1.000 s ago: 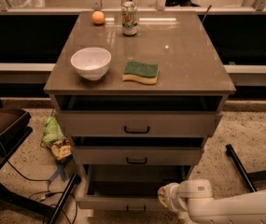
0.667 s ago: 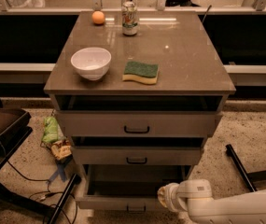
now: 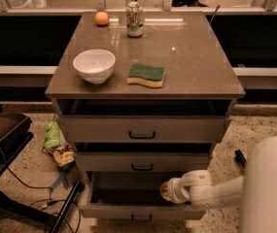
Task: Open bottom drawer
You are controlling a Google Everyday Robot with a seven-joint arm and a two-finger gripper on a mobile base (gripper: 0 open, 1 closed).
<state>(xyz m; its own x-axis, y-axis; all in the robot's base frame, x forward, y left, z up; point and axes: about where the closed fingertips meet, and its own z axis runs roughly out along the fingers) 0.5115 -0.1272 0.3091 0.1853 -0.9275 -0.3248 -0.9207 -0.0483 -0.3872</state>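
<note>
- In the lower right of the frame, you had the white two-finger gripper (image 3: 167, 191) at the end of the robot's white arm (image 3: 216, 192), which reached in from the right edge.
- The gripper sat over the right part of the open cavity of the bottom drawer (image 3: 128, 210), just above its front panel.
- The gripper was clenched, but you could not tell whether it touched the drawer.
- The bottom drawer, the lowest grey-beige front with a small black bar handle (image 3: 142, 218), lay at the lower centre of the frame. It stood out from the cabinet far enough to show its dark inside.
- Above it you saw the middle grey-beige drawer (image 3: 109, 162) and the top grey-beige drawer (image 3: 104, 129), each with a black handle and a dark gap over its front.
- On the cabinet's glossy brown top (image 3: 196, 57), in the upper half of the frame, stood a round white bowl (image 3: 94, 65) at the left.
- A green-and-yellow rectangular sponge (image 3: 146, 75) lay just beside the bowl, to its right.
- Further back you had a small orange ball (image 3: 102, 18) and an upright drinks can (image 3: 134, 19), near each other but apart.
- On the speckled floor at the left of the cabinet lay a crumpled green packet (image 3: 54, 136).
</note>
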